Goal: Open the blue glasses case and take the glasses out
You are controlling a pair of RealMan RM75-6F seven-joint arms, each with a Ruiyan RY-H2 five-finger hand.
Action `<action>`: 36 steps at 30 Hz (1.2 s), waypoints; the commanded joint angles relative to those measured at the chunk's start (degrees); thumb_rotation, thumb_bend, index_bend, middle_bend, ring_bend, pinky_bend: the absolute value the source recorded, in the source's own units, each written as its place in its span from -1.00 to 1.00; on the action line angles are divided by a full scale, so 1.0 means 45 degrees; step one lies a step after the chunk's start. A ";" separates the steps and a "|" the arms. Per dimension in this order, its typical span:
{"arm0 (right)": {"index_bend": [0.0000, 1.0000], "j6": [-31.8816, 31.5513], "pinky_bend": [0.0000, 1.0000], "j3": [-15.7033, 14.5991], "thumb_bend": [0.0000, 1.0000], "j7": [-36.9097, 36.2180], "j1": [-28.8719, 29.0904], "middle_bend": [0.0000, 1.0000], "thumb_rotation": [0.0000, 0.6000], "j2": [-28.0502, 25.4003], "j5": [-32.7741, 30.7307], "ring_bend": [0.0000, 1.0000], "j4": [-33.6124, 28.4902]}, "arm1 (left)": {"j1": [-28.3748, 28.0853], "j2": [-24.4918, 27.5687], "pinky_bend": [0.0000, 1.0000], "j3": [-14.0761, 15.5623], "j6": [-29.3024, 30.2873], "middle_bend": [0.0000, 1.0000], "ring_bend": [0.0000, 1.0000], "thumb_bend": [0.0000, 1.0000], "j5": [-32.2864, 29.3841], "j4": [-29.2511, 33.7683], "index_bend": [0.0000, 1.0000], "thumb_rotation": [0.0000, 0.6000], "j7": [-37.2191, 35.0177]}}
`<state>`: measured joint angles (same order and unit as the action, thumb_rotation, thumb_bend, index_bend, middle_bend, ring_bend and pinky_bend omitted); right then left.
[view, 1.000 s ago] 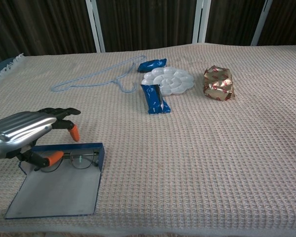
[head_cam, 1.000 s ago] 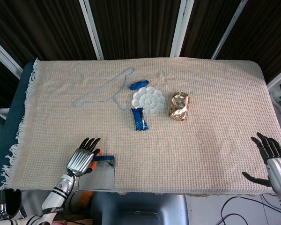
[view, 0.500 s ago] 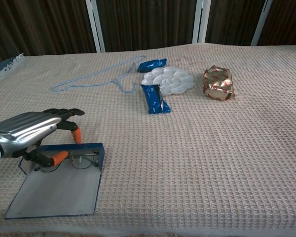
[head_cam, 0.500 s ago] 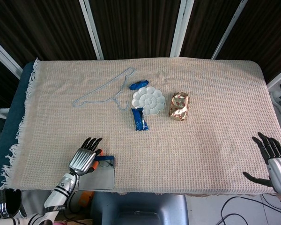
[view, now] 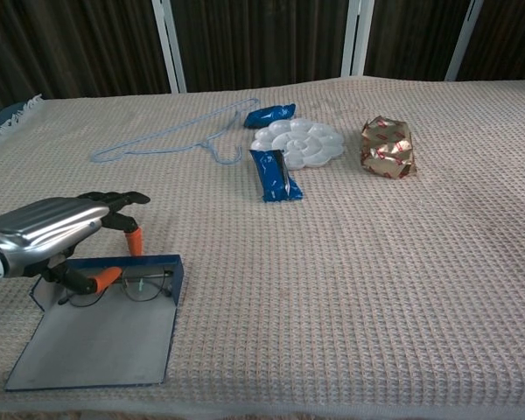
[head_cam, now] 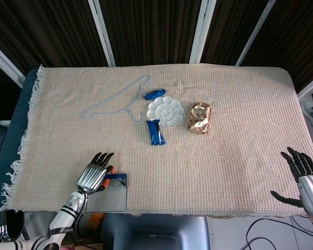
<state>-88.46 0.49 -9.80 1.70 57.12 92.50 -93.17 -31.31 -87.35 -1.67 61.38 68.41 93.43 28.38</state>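
The blue glasses case [view: 96, 337] lies open and flat at the near left edge of the table, also visible in the head view [head_cam: 108, 198]. Thin-rimmed glasses [view: 146, 284] rest inside it against the far wall. My left hand [view: 48, 232] hovers over the case's far left corner. Its orange-tipped thumb reaches inside by the glasses' left side, while the fingers sit beyond the far wall with a wide gap between them. In the head view this left hand [head_cam: 94, 177] covers part of the case. My right hand [head_cam: 302, 174] stays at the near right table edge, fingers spread and holding nothing.
On the knitted cloth further back lie a blue wire hanger [view: 171, 138], a white flower-shaped palette [view: 299, 142], two blue packets [view: 274, 175] [view: 269, 115] and a gold wrapped packet [view: 388, 147]. The near table edge runs just below the case.
My left hand has moved slightly to the right, and the case has shifted a little toward me. The right hand has not moved.
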 commanded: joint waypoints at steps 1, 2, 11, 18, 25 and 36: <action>-1.00 0.0007 -1.00 0.0000 -0.65 -0.0001 0.0003 -1.00 1.00 -0.0001 0.0000 -1.00 0.0003 | -0.0004 0.0002 -0.99 -0.0005 -0.0009 -1.00 -1.00 -0.16 0.0000 -0.0001 -0.12 1.00 -0.0022; -1.00 0.0018 -1.00 -0.0004 -0.65 0.0005 0.0006 -1.00 1.00 0.0000 -0.0001 -1.00 0.0002 | -0.0004 0.0003 -0.99 -0.0015 -0.0004 -1.00 -1.00 -0.16 0.0006 -0.0009 -0.12 1.00 -0.0046; -1.00 0.0012 -1.00 -0.0009 -0.65 -0.0001 0.0004 -1.00 1.00 -0.0009 0.0012 -1.00 -0.0001 | 0.0009 -0.0061 -0.98 -0.0132 0.0062 -1.00 -1.00 -0.16 0.0050 -0.0207 -0.02 1.00 -0.0313; -1.00 0.0007 -1.00 -0.0016 -0.65 -0.0007 0.0000 -1.00 1.00 -0.0013 0.0021 -1.00 0.0001 | -0.0005 -0.0135 -0.98 -0.0172 0.0013 -1.00 -1.00 -0.16 0.0038 -0.0418 0.07 1.00 -0.0442; -1.00 0.0003 -1.00 -0.0019 -0.65 -0.0022 -0.0002 -1.00 1.00 -0.0019 0.0026 -1.00 0.0008 | 0.0005 -0.0212 -0.96 -0.0389 0.0303 -0.97 -1.00 -0.16 0.0263 -0.0543 0.13 1.00 -0.0710; -1.00 -0.0066 -1.00 -0.0025 -0.65 -0.0081 -0.0036 -1.00 1.00 -0.0029 0.0046 -1.00 0.0014 | -0.0033 -0.0646 -0.96 -0.1160 0.0929 -0.98 -1.00 -0.16 0.0621 -0.1267 0.10 1.00 -0.1802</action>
<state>-88.77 0.37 -10.17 1.54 56.99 92.71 -93.10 -31.36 -89.85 -6.42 65.20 71.08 88.23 20.77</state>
